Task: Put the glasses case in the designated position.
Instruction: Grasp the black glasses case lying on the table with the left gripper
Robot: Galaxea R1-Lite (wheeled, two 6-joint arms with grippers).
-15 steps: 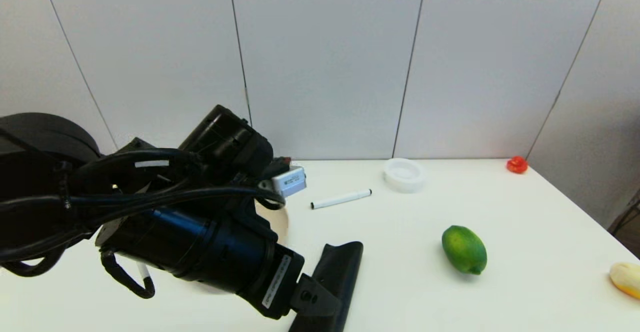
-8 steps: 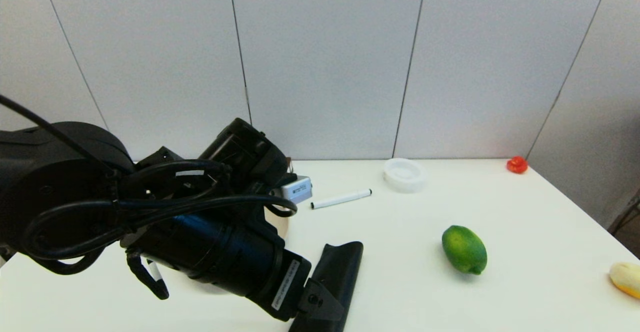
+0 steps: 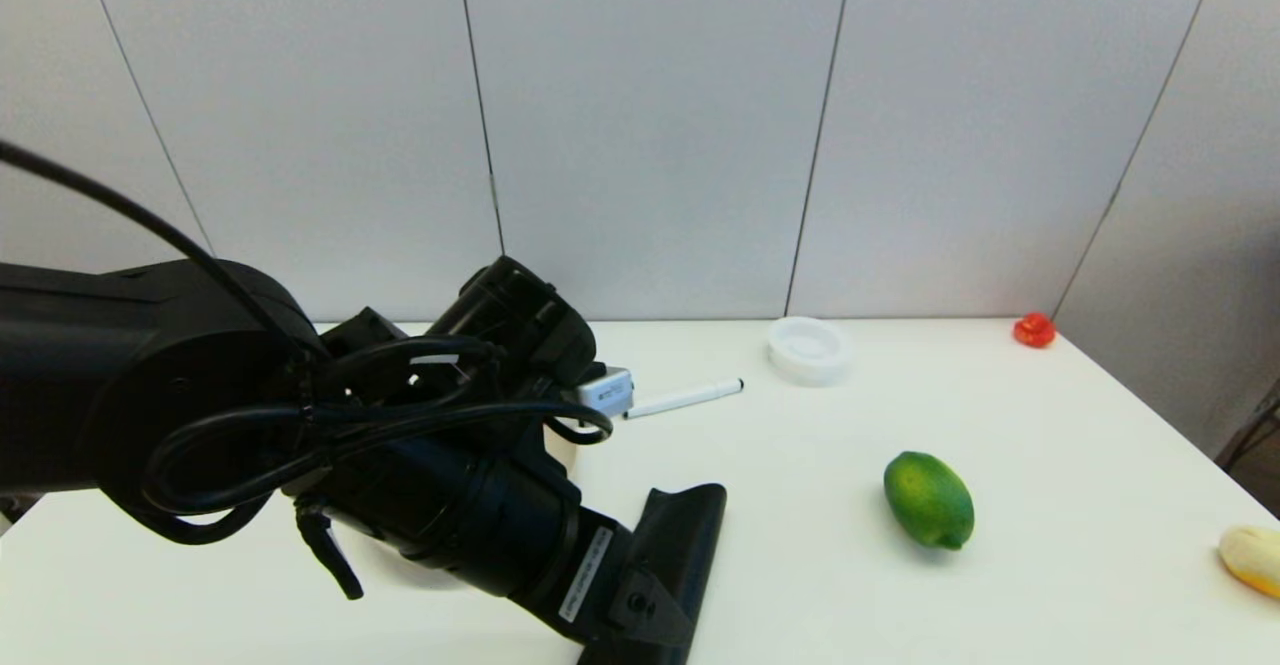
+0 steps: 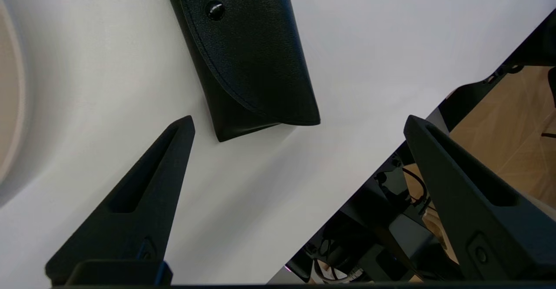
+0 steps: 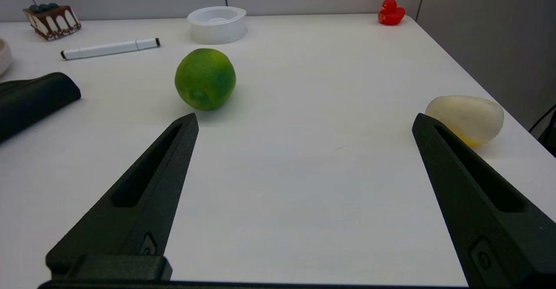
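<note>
Left arm (image 3: 300, 445) over glasses case (image 3: 675, 545) (near table edge), lime (image 3: 928, 499) well right.

Showing no readable text: white label (image 3: 583, 587) on left arm and camera sticker (image 3: 607, 397) staying illegible.

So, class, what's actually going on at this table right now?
The robot's left gripper hangs open over the near end of the black glasses case, which lies flat on the white table beside a beige plate. The fingers are not touching the case. The right gripper is open and idle over bare table near the lime.
</note>
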